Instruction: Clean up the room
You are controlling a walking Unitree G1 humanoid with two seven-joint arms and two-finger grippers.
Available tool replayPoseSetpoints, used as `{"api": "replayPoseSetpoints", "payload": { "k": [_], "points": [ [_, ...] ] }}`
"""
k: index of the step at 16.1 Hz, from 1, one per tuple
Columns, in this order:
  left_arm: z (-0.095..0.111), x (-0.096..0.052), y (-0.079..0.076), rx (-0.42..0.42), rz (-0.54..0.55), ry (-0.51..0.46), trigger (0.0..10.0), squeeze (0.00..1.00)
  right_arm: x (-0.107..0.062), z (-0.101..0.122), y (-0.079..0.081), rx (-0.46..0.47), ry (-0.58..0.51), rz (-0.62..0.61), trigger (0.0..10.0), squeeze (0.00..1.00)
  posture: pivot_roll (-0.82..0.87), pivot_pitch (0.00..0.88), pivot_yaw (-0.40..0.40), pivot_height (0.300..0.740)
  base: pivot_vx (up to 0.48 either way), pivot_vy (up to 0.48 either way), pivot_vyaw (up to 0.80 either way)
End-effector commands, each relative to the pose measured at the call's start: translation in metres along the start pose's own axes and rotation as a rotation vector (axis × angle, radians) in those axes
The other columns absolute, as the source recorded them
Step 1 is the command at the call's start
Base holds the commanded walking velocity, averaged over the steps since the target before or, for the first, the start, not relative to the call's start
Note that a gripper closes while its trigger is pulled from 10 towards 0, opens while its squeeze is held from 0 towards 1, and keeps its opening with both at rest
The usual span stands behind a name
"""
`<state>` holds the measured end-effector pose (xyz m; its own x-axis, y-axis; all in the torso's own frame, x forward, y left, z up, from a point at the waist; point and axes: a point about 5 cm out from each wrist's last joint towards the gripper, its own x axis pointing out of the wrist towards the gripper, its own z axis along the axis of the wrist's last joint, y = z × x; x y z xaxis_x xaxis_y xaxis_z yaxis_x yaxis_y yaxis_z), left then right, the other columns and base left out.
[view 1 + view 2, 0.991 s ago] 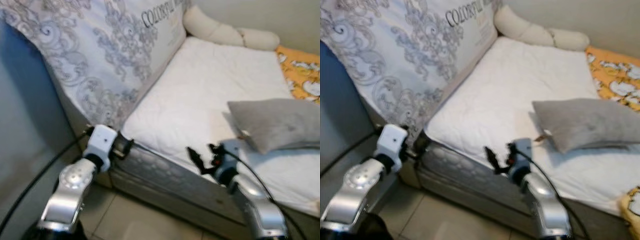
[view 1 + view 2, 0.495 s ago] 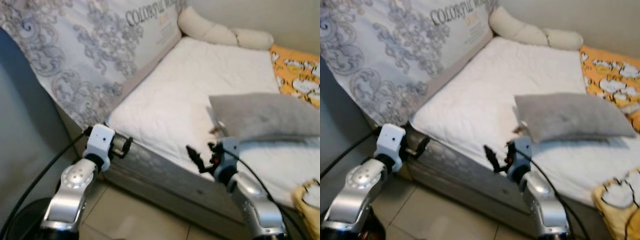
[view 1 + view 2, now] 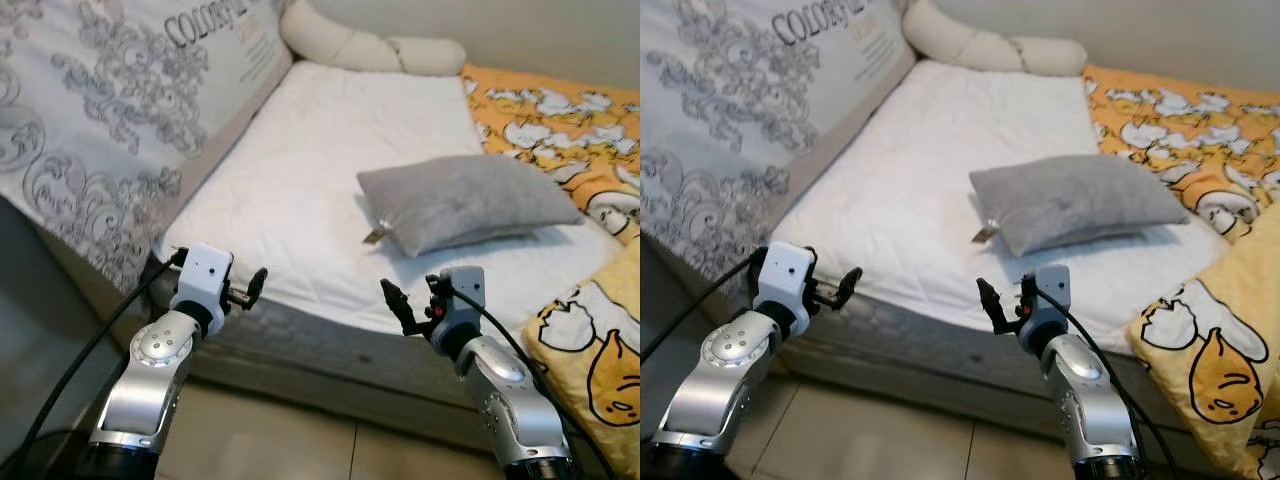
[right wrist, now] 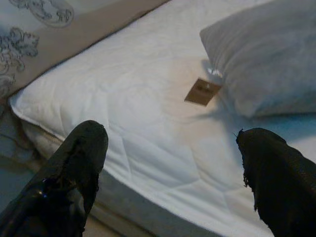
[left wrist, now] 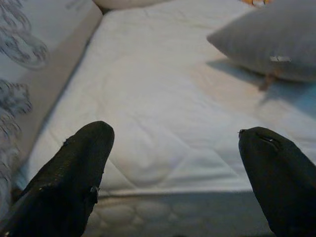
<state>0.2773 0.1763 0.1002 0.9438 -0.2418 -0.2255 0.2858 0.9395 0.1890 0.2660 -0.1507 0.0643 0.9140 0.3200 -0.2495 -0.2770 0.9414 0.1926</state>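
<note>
Both tools are raised in front of the bed's near edge, holding nothing. On the robot's left, the left tool [image 3: 252, 285] hovers just off the corner of the white mattress [image 3: 330, 170], and its wrist view shows its two black fingers [image 5: 64, 177] spread wide apart. On the right, the right tool [image 3: 400, 305] hangs before the mattress edge, with its fingers [image 4: 74, 173] likewise well apart in its own wrist view.

A gray pillow [image 3: 465, 200] lies flat on the mattress, beyond the right tool and apart from it, with a small tan tag [image 4: 202, 92] sticking out at its near corner. A patterned headboard [image 3: 110, 120] rises along the left side of the bed, and a cream bolster [image 3: 370, 48] lies across the far end. An orange cartoon-print blanket [image 3: 545, 115] covers the right side, and a yellow pillow [image 3: 1220, 330] with the same kind of print sits at the near right corner.
</note>
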Motion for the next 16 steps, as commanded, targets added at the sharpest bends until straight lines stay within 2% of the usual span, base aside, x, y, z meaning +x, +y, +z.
{"api": "replayPoseSetpoints", "payload": {
  "k": [1,2,11,16],
  "points": [
    [0.005,0.002,0.003,-0.01,0.018,-0.01,10.0,0.0,0.002,0.006,-0.002,-0.024,-0.02,-0.016,10.0,0.0,0.02,0.0,-0.019,0.74,0.289,0.0,0.0],
    [0.005,0.003,0.003,-0.01,0.018,-0.011,10.0,0.0,0.002,0.006,-0.002,-0.025,-0.022,-0.017,10.0,0.0,0.02,0.0,-0.019,0.74,0.289,0.0,0.0],
    [0.006,0.003,0.002,0.0,0.009,-0.015,10.0,0.0,0.003,0.014,-0.001,-0.015,-0.076,-0.018,10.0,0.0,0.02,0.0,-0.021,0.74,0.292,0.0,-0.73],
    [0.007,0.004,0.003,0.002,0.017,-0.015,10.0,0.0,0.004,0.016,-0.005,-0.025,-0.086,-0.033,10.0,0.0,0.03,0.0,-0.021,0.74,0.292,0.0,0.0]
  ]
}}
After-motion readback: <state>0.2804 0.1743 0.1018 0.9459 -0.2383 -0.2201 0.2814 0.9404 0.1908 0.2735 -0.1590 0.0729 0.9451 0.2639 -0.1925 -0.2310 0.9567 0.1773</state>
